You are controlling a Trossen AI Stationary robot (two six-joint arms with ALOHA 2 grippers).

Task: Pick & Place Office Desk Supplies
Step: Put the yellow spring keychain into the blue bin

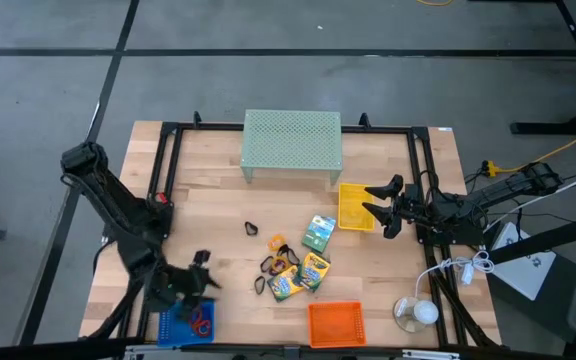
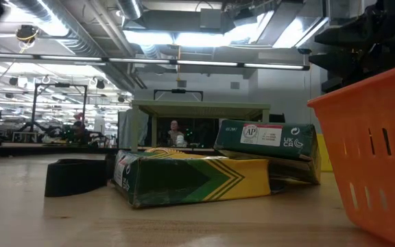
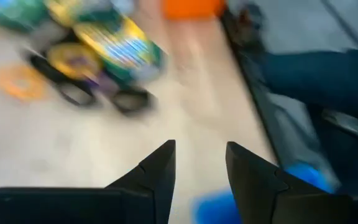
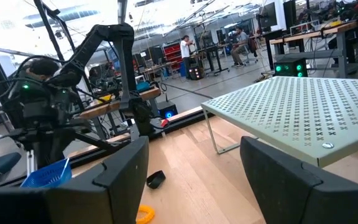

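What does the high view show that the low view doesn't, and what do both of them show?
Only the high view shows the left gripper above the blue basket, the right gripper open at the yellow basket, and the lone black clip.

Only the low view shows the room behind the table.

Both show the crayon boxes, the orange basket and the mesh riser.
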